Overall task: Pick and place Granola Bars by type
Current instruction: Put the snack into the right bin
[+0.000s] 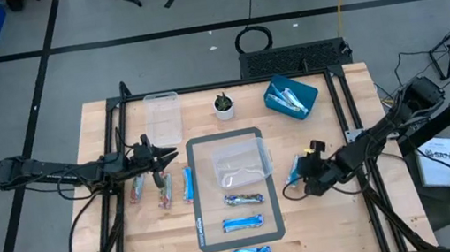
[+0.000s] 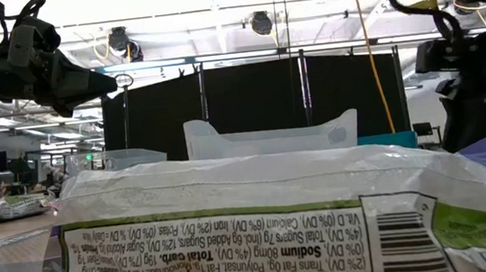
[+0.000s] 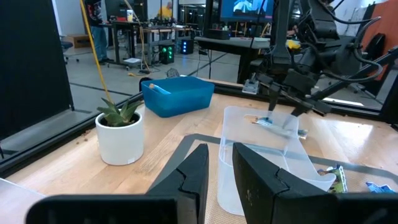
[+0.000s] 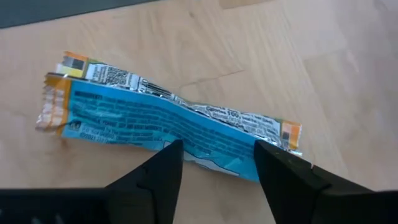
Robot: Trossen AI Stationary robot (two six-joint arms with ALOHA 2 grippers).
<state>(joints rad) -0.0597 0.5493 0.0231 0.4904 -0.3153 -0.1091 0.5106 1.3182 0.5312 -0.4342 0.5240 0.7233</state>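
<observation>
My right gripper (image 4: 217,163) is open and points down over a light-blue and white granola bar (image 4: 168,121) that lies flat on the wood right of the mat (image 1: 295,166). Its fingers stand along one long edge of the bar. My left gripper (image 1: 164,156) hovers above the table left of the mat, open by a narrow gap (image 3: 219,163). Below and beside it lie three bars (image 1: 163,191), two brownish-pink and one blue. Two more bars, one blue and one of mixed dark colours, lie on the grey mat, and another blue one lies on the wood off its near edge. One wrapper (image 2: 251,217) fills the low view. My right gripper comes from above with its fingers (image 4: 163,168) both at one long edge of the blue bar, spaced along its length. The bar lies flat on the table. I cannot tell whether the fingertips touch the wrapper.
A clear tub (image 1: 240,163) stands on the mat's far half, and a second clear tub (image 1: 163,117) stands near the far edge. A small potted plant (image 1: 223,106) and a blue bin (image 1: 291,98) holding bars stand along the far edge. Black frame rails run down both sides.
</observation>
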